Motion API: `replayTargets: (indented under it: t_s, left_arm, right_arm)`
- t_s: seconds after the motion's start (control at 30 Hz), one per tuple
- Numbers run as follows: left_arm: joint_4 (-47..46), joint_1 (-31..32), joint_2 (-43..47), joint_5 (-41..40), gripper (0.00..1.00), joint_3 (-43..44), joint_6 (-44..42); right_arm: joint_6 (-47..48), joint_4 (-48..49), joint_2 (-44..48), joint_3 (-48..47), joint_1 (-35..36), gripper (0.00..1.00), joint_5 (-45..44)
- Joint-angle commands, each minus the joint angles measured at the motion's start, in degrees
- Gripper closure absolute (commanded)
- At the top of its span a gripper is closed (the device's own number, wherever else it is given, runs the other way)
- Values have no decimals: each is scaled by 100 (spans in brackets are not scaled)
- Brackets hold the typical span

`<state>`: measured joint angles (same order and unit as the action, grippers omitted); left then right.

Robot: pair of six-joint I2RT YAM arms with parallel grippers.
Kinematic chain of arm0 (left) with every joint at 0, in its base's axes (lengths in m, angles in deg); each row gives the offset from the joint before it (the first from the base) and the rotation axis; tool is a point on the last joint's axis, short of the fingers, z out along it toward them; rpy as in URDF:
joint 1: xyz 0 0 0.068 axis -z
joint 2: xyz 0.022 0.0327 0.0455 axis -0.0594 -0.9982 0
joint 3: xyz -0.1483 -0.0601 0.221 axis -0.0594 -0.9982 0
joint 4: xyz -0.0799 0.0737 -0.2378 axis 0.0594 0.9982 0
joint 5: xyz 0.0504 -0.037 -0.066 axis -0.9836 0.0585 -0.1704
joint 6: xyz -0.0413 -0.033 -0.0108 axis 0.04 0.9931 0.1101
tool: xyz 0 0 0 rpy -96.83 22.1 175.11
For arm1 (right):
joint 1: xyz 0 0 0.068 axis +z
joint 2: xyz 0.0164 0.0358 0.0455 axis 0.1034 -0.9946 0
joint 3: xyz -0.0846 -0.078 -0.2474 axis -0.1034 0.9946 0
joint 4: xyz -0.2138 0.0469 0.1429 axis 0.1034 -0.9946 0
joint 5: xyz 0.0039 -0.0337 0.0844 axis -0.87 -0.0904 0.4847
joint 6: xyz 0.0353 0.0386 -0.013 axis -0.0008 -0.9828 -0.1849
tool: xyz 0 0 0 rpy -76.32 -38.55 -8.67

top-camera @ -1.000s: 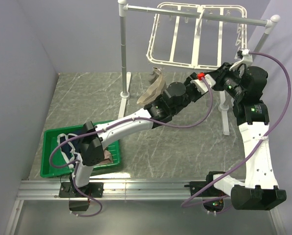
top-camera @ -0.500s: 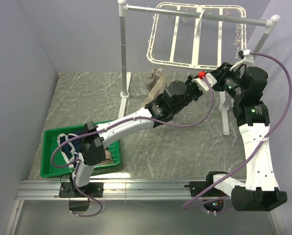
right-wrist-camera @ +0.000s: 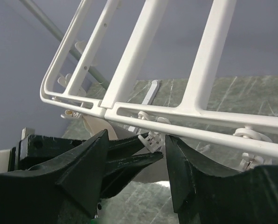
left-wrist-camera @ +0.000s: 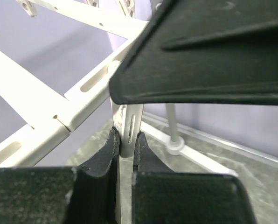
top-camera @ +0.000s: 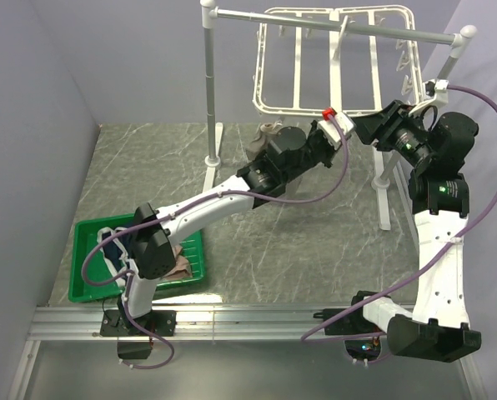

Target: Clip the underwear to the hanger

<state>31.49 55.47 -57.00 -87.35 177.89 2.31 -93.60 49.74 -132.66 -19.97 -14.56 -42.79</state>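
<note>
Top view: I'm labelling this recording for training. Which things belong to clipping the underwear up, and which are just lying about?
Part of the job:
- underwear
- hanger
- left end effector, pinching a white part of the hanger
- right end effector, open

Just lying about:
- green tray
- navy garment and pinkish garment, both in the tray
- pole rack, which only carries the hanger

Both arms raised; hands close together up high.
Left arm [top-camera: 207, 204] stretched up and rightward; left hand [left-wrist-camera: 126, 140] pinched almost closed; right arm [top-camera: 440, 242] upright, wrist bent leftward; right hand [right-wrist-camera: 135, 137] fingers spread wide.
</note>
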Motion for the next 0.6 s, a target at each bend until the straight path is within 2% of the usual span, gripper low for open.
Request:
replayTargets:
  t_s: [0.0, 0.17, 0.57]
  left_arm:
    - [50, -147, 413, 596, 100, 60, 750]
    - [24, -350, 466, 1061, 100, 69, 1392]
    - [-222, -561, 598, 2046, 100, -63, 1991]
  right_arm:
    - [-89, 401, 157, -5, -52, 41, 340]
    - [-185, 533, 245, 188, -105, 38, 568]
    - [-634, 1059, 86, 417, -122, 37, 683]
